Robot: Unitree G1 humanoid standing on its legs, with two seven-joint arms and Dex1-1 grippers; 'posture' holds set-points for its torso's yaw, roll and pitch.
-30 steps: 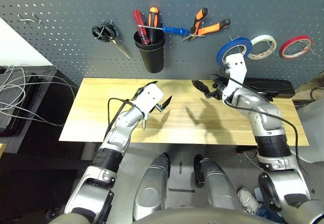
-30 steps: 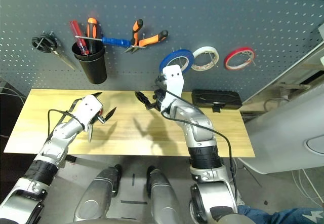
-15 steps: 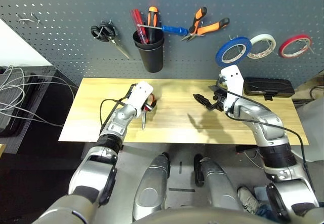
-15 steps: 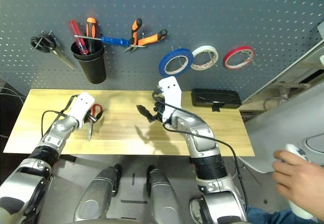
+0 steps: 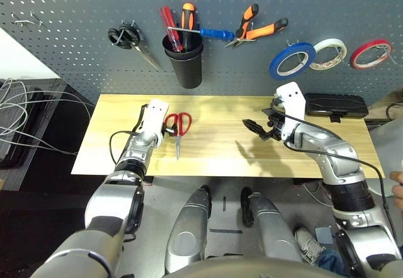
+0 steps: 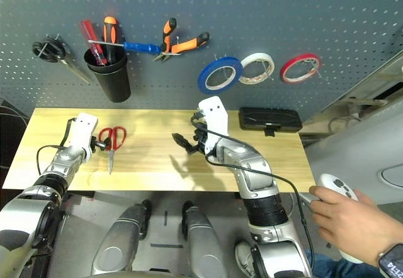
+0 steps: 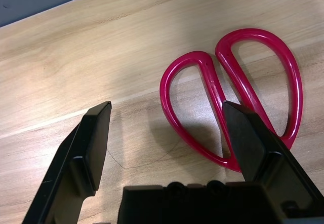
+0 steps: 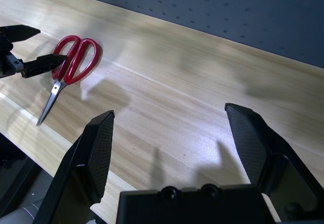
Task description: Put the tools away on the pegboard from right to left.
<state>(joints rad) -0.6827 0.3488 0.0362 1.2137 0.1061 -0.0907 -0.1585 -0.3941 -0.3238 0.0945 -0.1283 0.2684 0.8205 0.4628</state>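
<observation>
The red-handled scissors lie flat on the wooden table, handles toward the pegboard. My left gripper is open just left of the handles, low over the table. In the left wrist view one handle loop of the scissors lies between its fingers. My right gripper hangs open over the table's right half, holding nothing. On the pegboard hang the blue tape ring, the orange-and-black pliers and the blue-handled screwdriver.
Black-handled scissors, a black cup of screwdrivers, and white and red tape rings also hang on the board. A black case lies at the table's back right. A person's hand holds a controller at the lower right.
My left gripper has dropped and slid left, so the red scissors now show beside it. My right gripper has sunk a little toward the table.
</observation>
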